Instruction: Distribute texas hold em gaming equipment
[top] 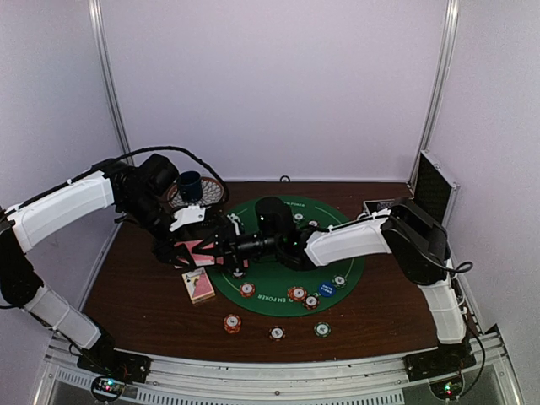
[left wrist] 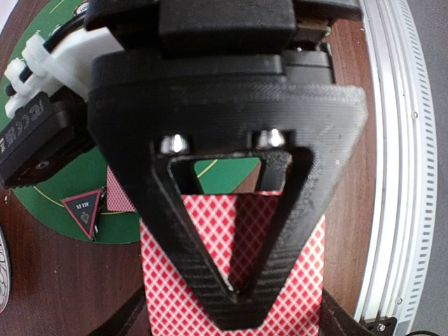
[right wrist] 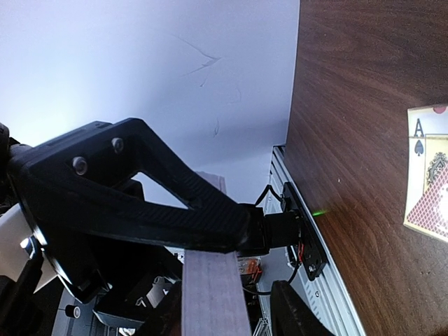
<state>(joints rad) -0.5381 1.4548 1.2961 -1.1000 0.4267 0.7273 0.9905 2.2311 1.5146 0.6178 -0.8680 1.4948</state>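
Left gripper (left wrist: 234, 311): clenched on pink-backed playing cards (left wrist: 297, 273)
Right gripper (top: 240, 248): just beside those cards, partly open

Dark wooden table (top: 143, 287), spread beneath both grippers. Bears a round green mat (top: 350, 268) under the right gripper (top: 229, 251), reaching off to that gripper's right. Carries a card pack (top: 199, 284) flat on bare wood just nearer than the left gripper (top: 196, 251). Nearer still, on bare wood: orange chip (top: 232, 323), white chip (top: 277, 332), green chip (top: 321, 329). Behind the left gripper, a patterned saucer (top: 215, 194); far right of the right gripper, a metal case (top: 434, 194).
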